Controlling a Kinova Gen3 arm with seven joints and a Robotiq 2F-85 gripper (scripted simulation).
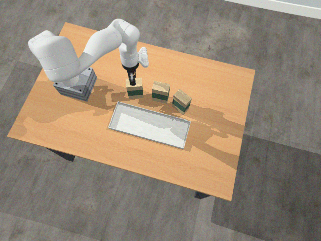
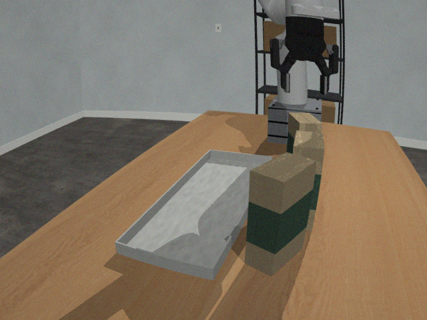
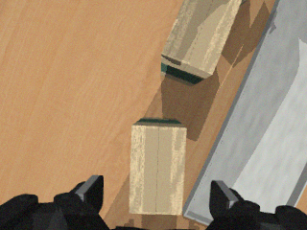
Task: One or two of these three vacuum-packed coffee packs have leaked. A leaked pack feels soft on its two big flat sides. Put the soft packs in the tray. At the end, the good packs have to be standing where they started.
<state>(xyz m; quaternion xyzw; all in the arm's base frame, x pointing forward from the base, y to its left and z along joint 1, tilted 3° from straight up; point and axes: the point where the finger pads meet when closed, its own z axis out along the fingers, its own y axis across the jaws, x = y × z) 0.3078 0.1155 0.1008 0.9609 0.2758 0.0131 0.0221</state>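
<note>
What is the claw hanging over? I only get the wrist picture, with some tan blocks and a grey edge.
Observer: From the side, the gripper hangs open, well above the coffee pack nearest the arm's base, touching nothing.
Operator: How many packs are there in all?
Observer: Three, standing in a row: that one, a middle pack and a far pack, which is turned at an angle to the others.
Operator: And the grey edge?
Observer: It belongs to a long shallow tray lying beside the row, with no pack in it.
</note>
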